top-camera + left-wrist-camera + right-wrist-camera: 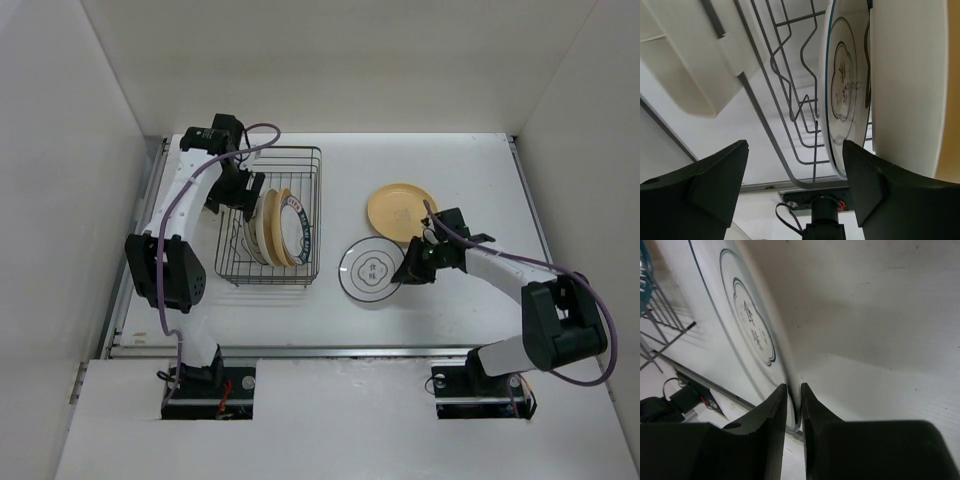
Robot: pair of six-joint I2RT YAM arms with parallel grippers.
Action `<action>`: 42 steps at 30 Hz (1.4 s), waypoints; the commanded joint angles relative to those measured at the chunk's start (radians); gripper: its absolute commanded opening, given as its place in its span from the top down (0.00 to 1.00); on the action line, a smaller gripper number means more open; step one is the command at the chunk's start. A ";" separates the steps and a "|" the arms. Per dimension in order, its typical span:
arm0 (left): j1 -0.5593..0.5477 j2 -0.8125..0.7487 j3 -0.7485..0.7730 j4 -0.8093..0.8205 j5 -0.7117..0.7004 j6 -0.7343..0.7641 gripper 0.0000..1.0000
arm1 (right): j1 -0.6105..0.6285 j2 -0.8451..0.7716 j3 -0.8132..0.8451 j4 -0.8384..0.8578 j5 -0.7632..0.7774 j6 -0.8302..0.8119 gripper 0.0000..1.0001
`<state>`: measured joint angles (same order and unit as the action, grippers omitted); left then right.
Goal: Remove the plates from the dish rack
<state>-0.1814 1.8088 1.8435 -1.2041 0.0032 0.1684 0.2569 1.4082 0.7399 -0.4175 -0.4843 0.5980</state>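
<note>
The dish rack [312,200] stands at the left and holds several upright plates [272,230]: white and tan ones, and a teal-rimmed one [303,228] at the right end. My left gripper [243,190] is open above the rack's left edge. In the left wrist view [795,170] its right finger sits at the lower rim of a white ringed plate [842,95]. My right gripper [412,268] is shut on the right rim of a white ringed plate [368,270], low at the table. The right wrist view shows the fingers [794,400] pinching that rim [735,330]. A tan plate [400,212] lies flat behind it.
White walls enclose the table on the left, back and right. The rack's wire wall [790,95] runs close to my left fingers. A rack corner [655,310] shows at the left of the right wrist view.
</note>
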 commanded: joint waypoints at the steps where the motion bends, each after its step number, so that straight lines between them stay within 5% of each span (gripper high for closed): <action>1: -0.001 0.030 -0.017 -0.034 0.043 0.013 0.28 | 0.007 0.021 0.000 0.056 -0.022 -0.018 0.76; 7: -0.001 0.066 -0.007 -0.034 0.075 0.003 0.49 | 0.007 0.021 0.018 0.008 0.041 -0.027 0.53; 8: -0.001 0.079 -0.007 -0.034 0.075 0.003 0.64 | 0.007 0.021 0.018 -0.003 0.041 -0.027 0.44; 12: -0.001 0.093 0.016 -0.057 0.095 0.003 1.00 | 0.007 -0.003 0.071 -0.055 0.101 -0.037 0.24; 16: -0.013 0.064 0.077 -0.057 0.095 -0.029 1.00 | 0.007 -0.051 0.130 -0.127 0.199 -0.046 0.14; 23: -0.061 0.014 0.305 -0.054 -0.047 -0.082 1.00 | 0.016 -0.127 0.248 -0.239 0.355 -0.055 0.13; 29: -0.070 -0.118 0.359 0.111 -0.273 -0.072 1.00 | 0.036 -0.247 0.283 -0.126 0.264 -0.112 0.13; 33: -0.079 -0.201 0.349 0.273 -0.286 -0.058 1.00 | 0.059 -0.302 0.292 0.001 0.144 -0.112 0.13; 38: -0.079 -0.223 0.391 0.256 0.004 -0.098 1.00 | 0.093 -0.291 0.332 0.123 0.029 -0.098 0.13; 42: -0.079 -0.172 0.392 0.207 0.438 -0.162 1.00 | 0.103 -0.259 0.342 0.278 -0.072 -0.035 0.13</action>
<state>-0.2539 1.5967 2.2219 -1.0069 0.0795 0.0650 0.3454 1.1332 1.0355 -0.3233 -0.4480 0.5179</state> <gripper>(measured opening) 0.063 0.869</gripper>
